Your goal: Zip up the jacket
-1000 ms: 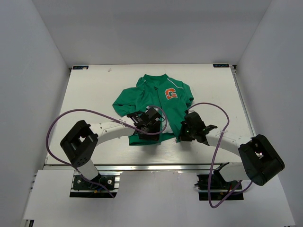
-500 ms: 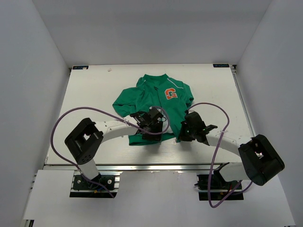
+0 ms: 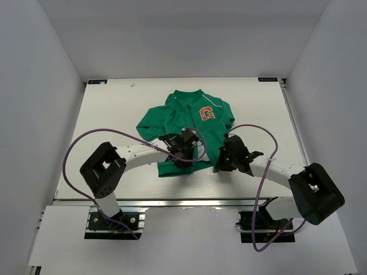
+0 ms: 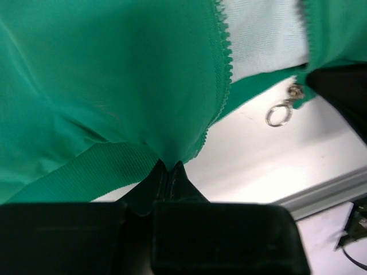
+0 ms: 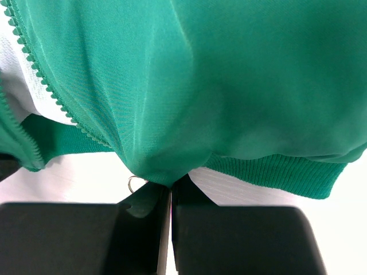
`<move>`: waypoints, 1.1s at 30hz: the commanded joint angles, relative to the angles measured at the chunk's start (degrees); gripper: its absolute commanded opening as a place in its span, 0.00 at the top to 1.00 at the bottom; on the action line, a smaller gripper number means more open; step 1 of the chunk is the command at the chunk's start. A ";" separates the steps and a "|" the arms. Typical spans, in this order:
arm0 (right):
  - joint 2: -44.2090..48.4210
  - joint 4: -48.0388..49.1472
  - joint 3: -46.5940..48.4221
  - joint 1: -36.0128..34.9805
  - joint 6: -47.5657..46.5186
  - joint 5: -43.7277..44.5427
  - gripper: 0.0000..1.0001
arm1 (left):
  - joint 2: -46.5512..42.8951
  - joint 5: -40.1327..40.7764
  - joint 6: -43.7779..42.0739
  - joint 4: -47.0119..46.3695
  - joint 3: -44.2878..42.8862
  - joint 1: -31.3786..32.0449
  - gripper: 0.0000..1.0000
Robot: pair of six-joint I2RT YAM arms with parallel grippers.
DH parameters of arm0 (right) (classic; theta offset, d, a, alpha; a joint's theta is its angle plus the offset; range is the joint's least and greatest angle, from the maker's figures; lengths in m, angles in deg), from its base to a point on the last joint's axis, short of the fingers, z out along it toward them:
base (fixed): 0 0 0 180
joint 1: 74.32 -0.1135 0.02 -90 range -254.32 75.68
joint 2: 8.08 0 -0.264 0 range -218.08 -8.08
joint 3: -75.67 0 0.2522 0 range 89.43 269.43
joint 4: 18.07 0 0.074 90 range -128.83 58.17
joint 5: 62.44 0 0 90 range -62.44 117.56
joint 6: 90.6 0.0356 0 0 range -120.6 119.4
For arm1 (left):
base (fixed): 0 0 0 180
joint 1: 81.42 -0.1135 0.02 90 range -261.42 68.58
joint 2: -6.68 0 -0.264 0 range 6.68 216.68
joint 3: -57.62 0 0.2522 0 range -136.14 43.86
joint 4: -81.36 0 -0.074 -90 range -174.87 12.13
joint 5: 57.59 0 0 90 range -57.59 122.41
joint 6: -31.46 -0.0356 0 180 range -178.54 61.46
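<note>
Green jacket [image 3: 189, 117]: you've got it flat on the middle of the white table [image 3: 114, 114], collar at the far side, orange G patch [image 3: 207, 113] up, lower front unzipped, grey lining [image 4: 261, 34] showing.
Zipper teeth [image 4: 221, 51]: two rows apart at the hem.
Pull ring [image 4: 279, 113]: lying just beside the hem corner.
Left gripper [image 4: 170, 167]: your fingers are pressed together, pinching fabric beside the teeth, low on the left panel.
Right gripper [image 5: 171, 186]: fingers pinching the right panel's fabric just above the ribbed hem [image 5: 275, 172].
</note>
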 commanded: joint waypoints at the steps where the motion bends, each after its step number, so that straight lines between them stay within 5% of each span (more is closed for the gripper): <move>1: 0.15 -3.11 -0.51 0.18 -1.38 1.95 1.00 | -6.24 1.14 0.33 -0.21 -0.18 0.33 1.00; 13: 16.04 6.19 -1.56 0.18 -12.72 -27.56 1.00 | -19.25 -3.61 -1.25 -10.49 7.82 0.33 1.00; 33: 24.32 36.70 -7.54 0.18 0.82 -25.12 1.00 | -38.15 7.46 4.46 -25.35 17.49 0.33 1.00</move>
